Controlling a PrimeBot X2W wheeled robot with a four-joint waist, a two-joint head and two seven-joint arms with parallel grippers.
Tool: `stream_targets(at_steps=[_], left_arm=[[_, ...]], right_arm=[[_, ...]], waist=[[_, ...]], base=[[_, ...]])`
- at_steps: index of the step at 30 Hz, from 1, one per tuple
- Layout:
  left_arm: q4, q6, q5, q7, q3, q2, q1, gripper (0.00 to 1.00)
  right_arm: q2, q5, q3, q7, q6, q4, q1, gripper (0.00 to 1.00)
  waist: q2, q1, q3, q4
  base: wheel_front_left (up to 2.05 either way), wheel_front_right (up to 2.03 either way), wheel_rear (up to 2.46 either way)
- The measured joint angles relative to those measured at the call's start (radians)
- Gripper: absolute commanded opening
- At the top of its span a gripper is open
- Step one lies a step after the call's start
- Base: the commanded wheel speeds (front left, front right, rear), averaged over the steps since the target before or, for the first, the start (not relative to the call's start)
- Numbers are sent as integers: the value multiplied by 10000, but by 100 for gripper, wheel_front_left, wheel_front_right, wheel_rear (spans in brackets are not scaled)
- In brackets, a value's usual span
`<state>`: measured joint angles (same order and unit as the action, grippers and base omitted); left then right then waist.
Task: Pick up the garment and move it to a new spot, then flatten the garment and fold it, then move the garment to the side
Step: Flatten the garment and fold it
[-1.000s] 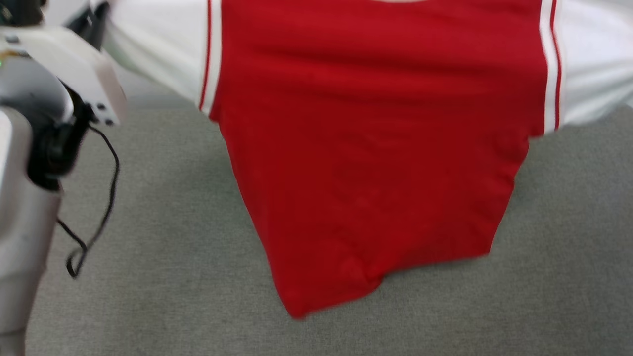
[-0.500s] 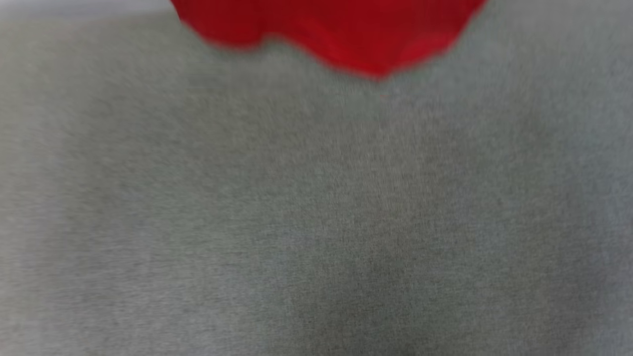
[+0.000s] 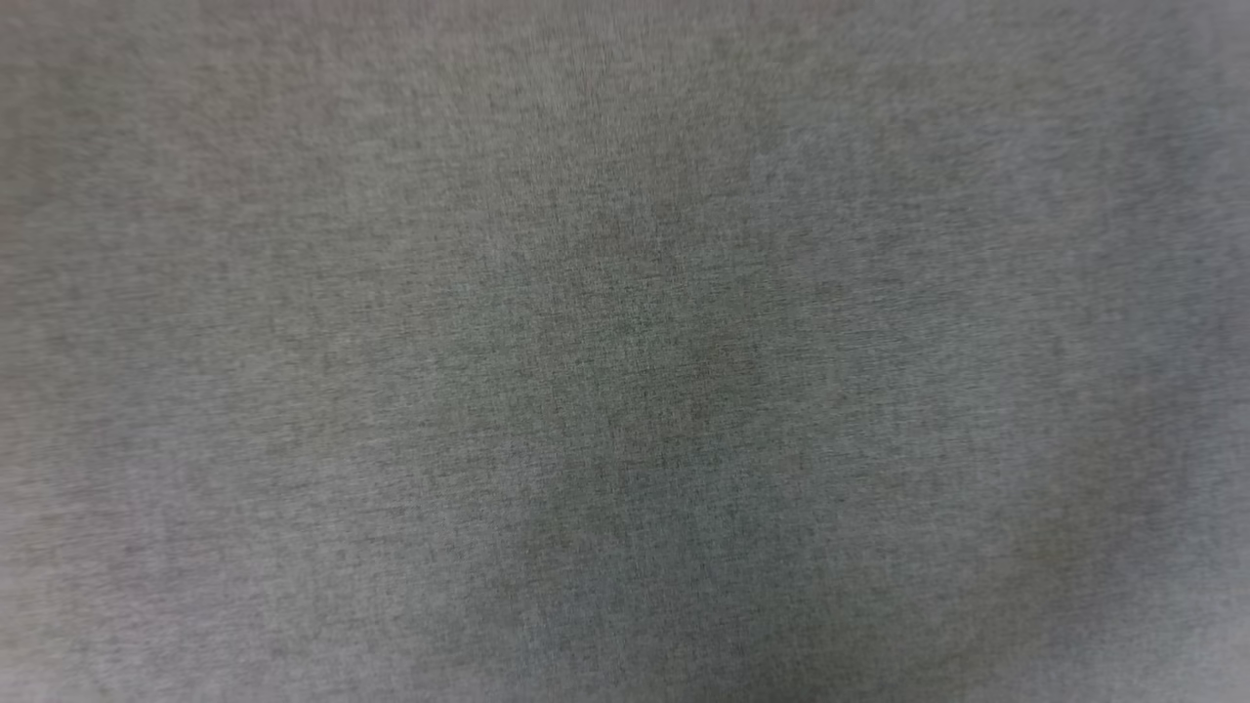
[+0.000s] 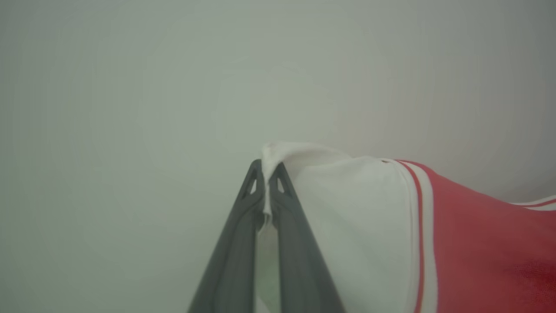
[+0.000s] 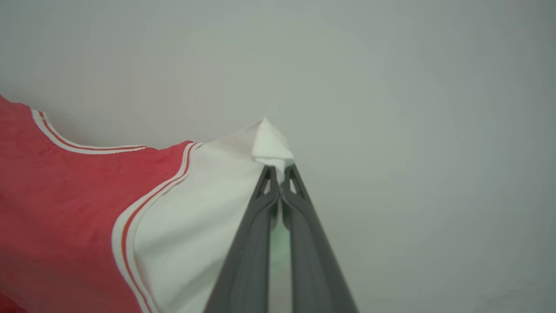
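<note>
Two clenched grips on the red jersey-style T-shirt [image 4: 478, 243] with white short sleeves: pinches one bunched white sleeve tip between the dark fingers of the left gripper [image 4: 266, 176], the other between those of the right gripper [image 5: 280, 174]. Hangs stretched between both against a plain pale backdrop [image 4: 130, 108], red-and-white striped trim edging shoulder seams and neckline. Shows blurred grey woven fabric [image 3: 625, 351] in the head view.

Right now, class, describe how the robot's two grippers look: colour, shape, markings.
The left gripper and right gripper look alike: two long, plain dark-grey fingers each, tapering to slim tips, with a small triangular cut-out near each tip.
</note>
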<state>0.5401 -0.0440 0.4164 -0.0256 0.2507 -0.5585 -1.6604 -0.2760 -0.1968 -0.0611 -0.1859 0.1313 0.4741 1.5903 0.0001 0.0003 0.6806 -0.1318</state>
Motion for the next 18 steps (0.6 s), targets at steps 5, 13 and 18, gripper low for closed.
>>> stream_targets(at_steps=[5, 13, 18], left_arm=[[349, 84, 176, 443, -54, 171, 119, 0], [692, 326, 851, 1358, -311, 623, 1383, 0], [408, 500, 1444, 2056, -604, 732, 3561, 0]], right_arm=[[123, -192, -397, 274, 0, 431, -2, 0], [-127, -872, -991, 539, -2, 802, -752, 0], [-401, -1463, -1526, 608, 0, 274, -2718, 0]], waist=[[0, 0, 578, 12], [0, -1, 456, 293], [-1, -2, -257, 426]], base=[[0, 0, 0], [0, 0, 0], [0, 0, 0]])
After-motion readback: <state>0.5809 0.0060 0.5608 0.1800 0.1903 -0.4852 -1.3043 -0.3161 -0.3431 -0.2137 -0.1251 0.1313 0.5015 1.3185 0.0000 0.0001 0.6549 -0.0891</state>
